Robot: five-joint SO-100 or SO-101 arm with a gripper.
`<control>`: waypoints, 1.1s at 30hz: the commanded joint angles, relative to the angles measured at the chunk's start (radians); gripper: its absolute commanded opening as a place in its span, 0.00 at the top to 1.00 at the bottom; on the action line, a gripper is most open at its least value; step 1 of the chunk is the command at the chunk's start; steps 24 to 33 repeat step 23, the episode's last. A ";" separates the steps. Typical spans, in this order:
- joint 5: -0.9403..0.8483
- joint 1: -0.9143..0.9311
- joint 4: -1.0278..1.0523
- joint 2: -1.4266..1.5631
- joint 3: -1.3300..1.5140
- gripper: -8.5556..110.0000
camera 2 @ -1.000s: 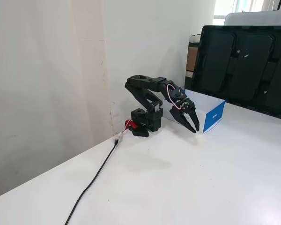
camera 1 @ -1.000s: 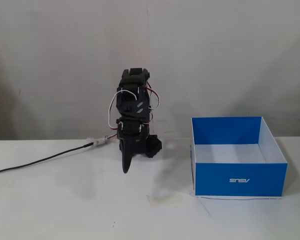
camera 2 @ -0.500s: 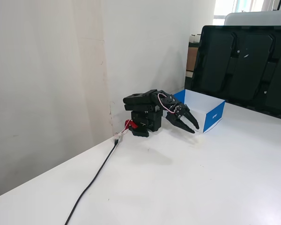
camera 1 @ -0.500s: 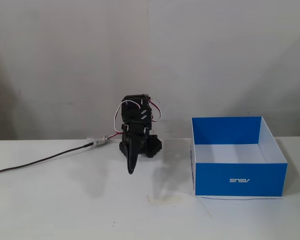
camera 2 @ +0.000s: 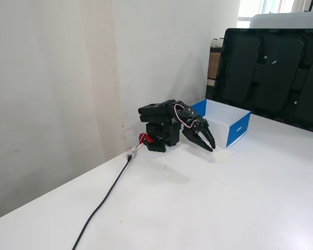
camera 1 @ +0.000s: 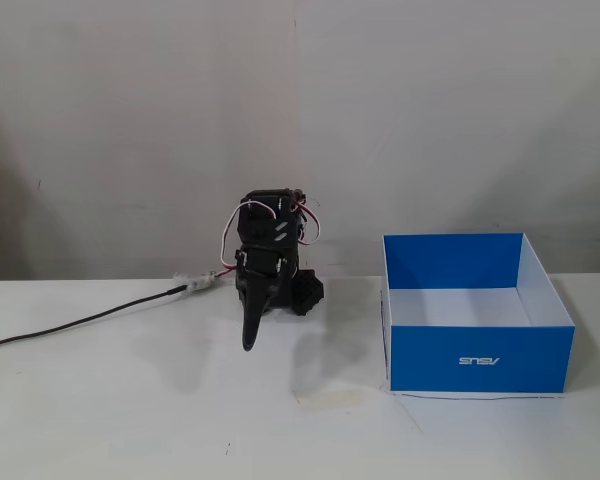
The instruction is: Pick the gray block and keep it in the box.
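The blue box [camera 1: 477, 358] with a white inside stands on the white table at the right in a fixed view. It also shows beyond the arm in a fixed view [camera 2: 239, 130]. The black arm is folded low by the wall. My gripper [camera 1: 250, 338] points down at the table, left of the box, and its jaws look shut with nothing between them. It also shows in a fixed view [camera 2: 209, 145], close to the box's near corner. The gray block is not in view in either fixed view. What shows of the box's inside is bare.
A black cable [camera 1: 80, 322] runs left from the arm's base along the table [camera 2: 104, 200]. A pale patch of tape [camera 1: 330, 400] lies on the table in front of the arm. A dark panel [camera 2: 271, 73] stands behind the box. A wall is close behind the arm.
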 commanded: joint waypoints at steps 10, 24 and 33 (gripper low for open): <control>0.006 0.031 -0.006 0.167 0.032 0.93; 0.006 0.031 -0.006 0.167 0.032 0.93; 0.006 0.031 -0.006 0.167 0.032 0.93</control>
